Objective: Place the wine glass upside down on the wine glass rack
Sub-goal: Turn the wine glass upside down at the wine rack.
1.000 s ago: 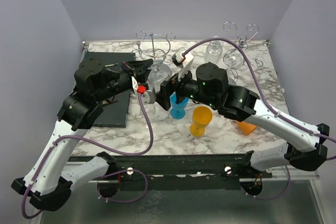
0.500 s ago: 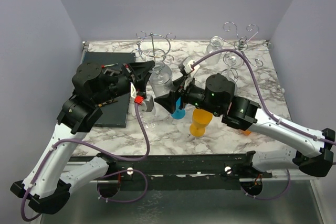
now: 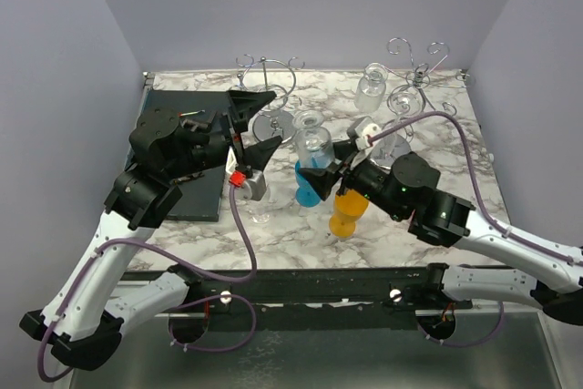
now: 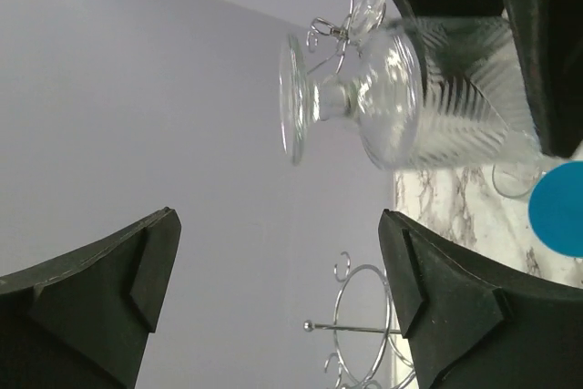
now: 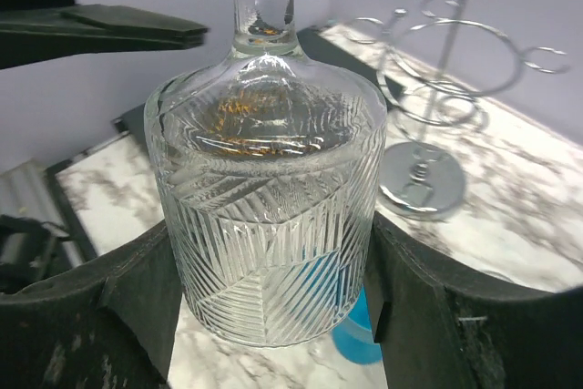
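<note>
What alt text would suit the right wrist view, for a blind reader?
A clear ribbed wine glass, stem up, is gripped in the right claw. Behind it stands a wire rack on a marble table.

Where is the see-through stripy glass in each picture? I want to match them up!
Top external: the wine glass is in the middle, upside down, held by the right claw.
Left wrist: it is at the upper right, looking sideways in the picture.
Right wrist: it fills the centre.
Shared landmark: the blue glass is close by it in every view.
</note>
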Robot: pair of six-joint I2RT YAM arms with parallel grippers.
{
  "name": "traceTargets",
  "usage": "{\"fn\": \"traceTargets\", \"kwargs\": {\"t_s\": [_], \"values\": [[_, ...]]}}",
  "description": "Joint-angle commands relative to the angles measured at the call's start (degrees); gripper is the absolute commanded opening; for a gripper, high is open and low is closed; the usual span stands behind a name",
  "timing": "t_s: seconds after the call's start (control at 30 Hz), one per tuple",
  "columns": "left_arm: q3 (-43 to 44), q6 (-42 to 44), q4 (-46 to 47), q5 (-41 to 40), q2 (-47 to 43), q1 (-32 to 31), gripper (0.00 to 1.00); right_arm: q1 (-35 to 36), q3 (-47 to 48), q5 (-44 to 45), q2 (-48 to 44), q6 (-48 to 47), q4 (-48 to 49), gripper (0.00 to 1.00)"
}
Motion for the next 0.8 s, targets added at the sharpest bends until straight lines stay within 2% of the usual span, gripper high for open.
{"fn": "traceTargets", "kwargs": {"t_s": [0.0, 0.1, 0.27, 0.37, 0.47, 0.57, 0.7, 0.77], "values": [[0.39, -5.18, -0.06, -0.2, 0.99, -0.13, 0.99, -0.32, -1.71, 12.77, -7.92, -5.96, 6.55, 0.0], [0.16, -7.49, -0.07, -1.99, 1.51, -0.12, 0.99, -0.34, -2.06, 16.86, -12.97, -8.37, 5.15, 0.0], [2.17, -16.69, 0.02, -5.23, 3.93, -0.14, 0.99, -0.29, -1.01, 23.44, -18.34, -11.91, 2.89, 0.0], [4.35, -23.76, 0.47, -6.57, 5.75, -0.14, 0.99, -0.35, -0.9, 30.3, -17.18, -15.35, 3.15, 0.0], [6.1, -29.46, 1.04, -7.7, 7.48, -0.14, 0.99, -0.43, -1.05, 35.06, -13.86, -20.72, 7.83, 0.0], [5.68, -31.46, 1.94, -8.18, 8.13, -0.14, 0.99, -4.26, 0.34, 33.42, -9.59, -22.65, 11.13, 0.0], [5.42, -33.31, 3.26, -8.97, 8.57, -0.14, 0.99, -22.23, 10.43, 18.07, -0.76, -10.81, -2.72, 0.0], [5.35, -33.59, 3.29, -9.24, 8.29, -0.14, 0.99, -24.7, 11.95, 15.18, -0.43, -11.41, -0.22, 0.0]]}}
